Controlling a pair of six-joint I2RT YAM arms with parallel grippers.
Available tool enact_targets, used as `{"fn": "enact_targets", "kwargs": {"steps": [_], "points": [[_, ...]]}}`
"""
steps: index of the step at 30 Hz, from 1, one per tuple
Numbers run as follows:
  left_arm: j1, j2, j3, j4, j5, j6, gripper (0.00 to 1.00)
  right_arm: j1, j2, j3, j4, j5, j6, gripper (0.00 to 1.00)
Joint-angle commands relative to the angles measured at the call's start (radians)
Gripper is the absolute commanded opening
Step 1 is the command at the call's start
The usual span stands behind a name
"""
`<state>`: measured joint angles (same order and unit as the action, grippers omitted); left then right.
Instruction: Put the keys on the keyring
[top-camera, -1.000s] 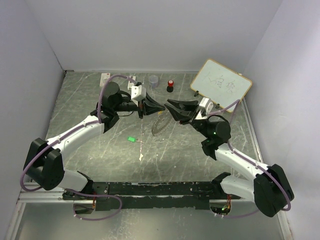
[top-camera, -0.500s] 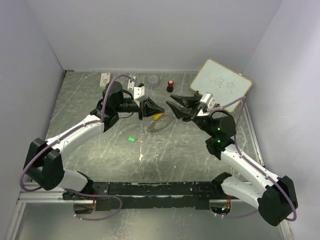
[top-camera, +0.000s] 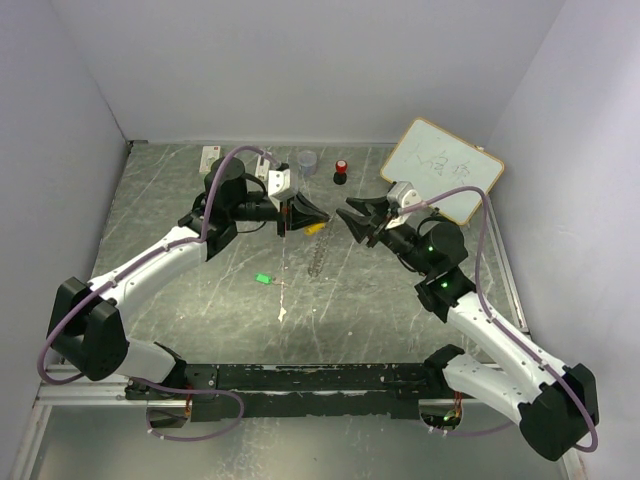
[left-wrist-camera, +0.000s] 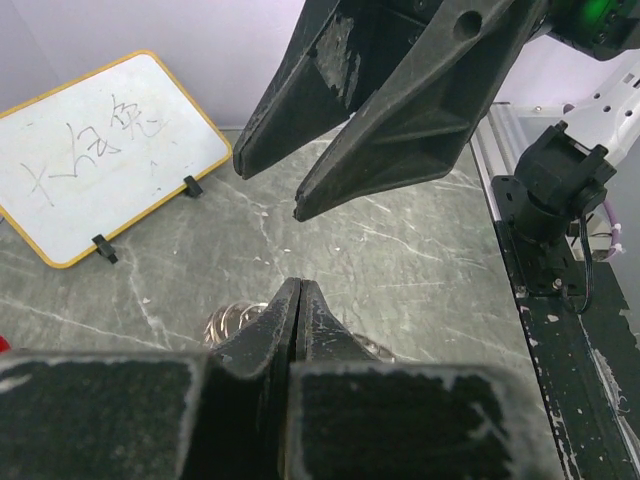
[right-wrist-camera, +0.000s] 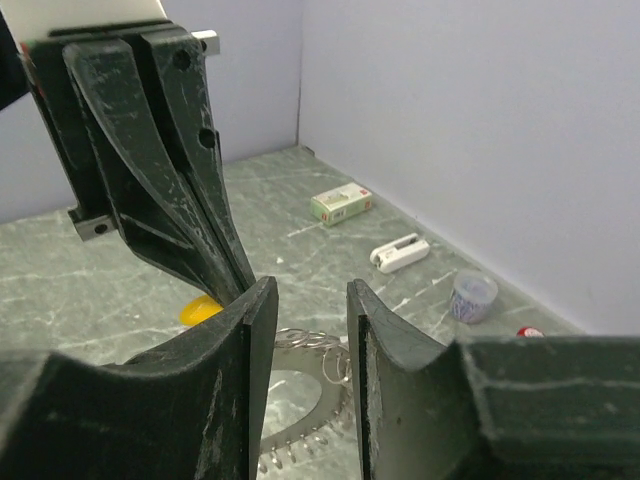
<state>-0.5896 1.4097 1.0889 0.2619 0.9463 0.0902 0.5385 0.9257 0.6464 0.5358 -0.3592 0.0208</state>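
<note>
Silver keyring hangs edge-on from the left tool, which is clamped shut on its top. Yellow key sits at that grip and looks threaded, though I'm unsure. Right tool is parted, empty and just beside. Green key lies on the worktop, not yet added.

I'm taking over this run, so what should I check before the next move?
1. Left gripper shut: ok.
2. Its hold on the keyring: cannot tell.
3. Right gripper open, nothing between its fingers: ok.
4. Yellow key on the keyring: cannot tell.
5. Green key on the keyring: not ok, it lies apart on the table.
</note>
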Motion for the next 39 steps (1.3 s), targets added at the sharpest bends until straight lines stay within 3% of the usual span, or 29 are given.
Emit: {"fn": "enact_targets", "kwargs": {"steps": [1, 22, 30, 39], "points": [[0.004, -0.029, 0.049, -0.003, 0.004, 0.028, 0.07, -0.003, -0.03, 0.029, -0.068, 0.025, -0.029, 0.34], [0.005, -0.033, 0.085, -0.088, 0.035, 0.114, 0.07, -0.005, 0.006, 0.055, -0.152, -0.029, -0.056, 0.35], [0.005, -0.034, 0.098, -0.126, 0.084, 0.17, 0.07, -0.005, 0.033, 0.073, -0.22, -0.057, -0.108, 0.44], [0.005, -0.026, 0.12, -0.179, 0.147, 0.228, 0.07, -0.006, 0.058, 0.069, -0.233, -0.094, -0.149, 0.46]]}}
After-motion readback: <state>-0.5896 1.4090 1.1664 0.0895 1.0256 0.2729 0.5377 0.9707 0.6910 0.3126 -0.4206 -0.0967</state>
